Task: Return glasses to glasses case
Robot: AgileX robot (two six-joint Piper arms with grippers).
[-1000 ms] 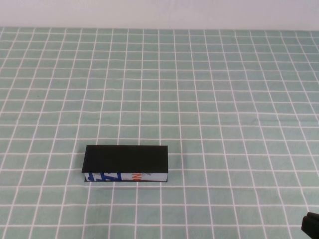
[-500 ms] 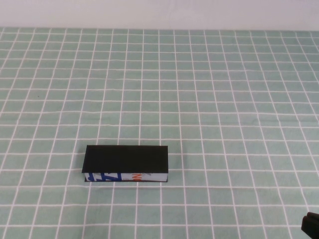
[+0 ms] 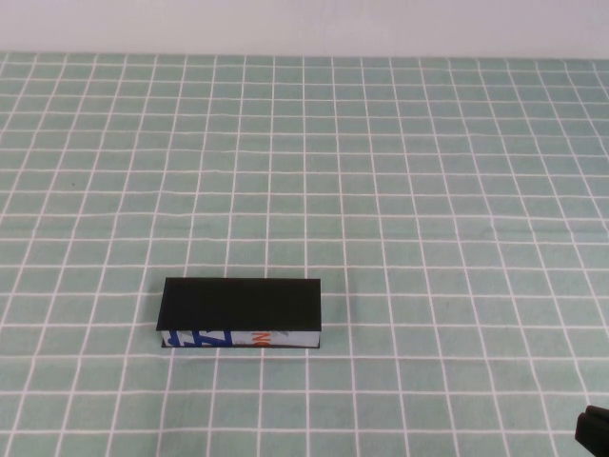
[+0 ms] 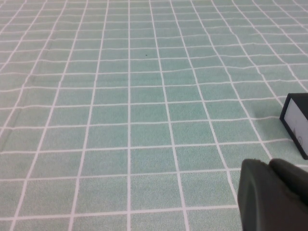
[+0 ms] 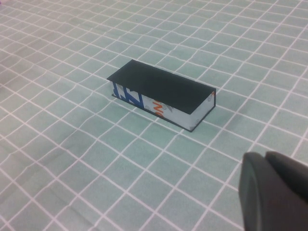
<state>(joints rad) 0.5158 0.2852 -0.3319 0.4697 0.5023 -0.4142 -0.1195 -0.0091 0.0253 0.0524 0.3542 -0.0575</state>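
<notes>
Left gripper (image 4: 272, 197) sits low at the near left, off the high view, fingers shut. Glasses case (image 3: 240, 313): black box, lid closed, white front edge printed blue and orange facing near; lies flat near-left of centre on the green checked table (image 3: 428, 190), long axis left-right. Right gripper (image 3: 593, 433) at the near right corner, well apart from the case, fingers shut.

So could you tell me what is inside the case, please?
Cannot tell: the case lies shut on the tablecloth, hiding its inside. No glasses show. The right gripper sits near the table's edge, the left gripper away from the case.
</notes>
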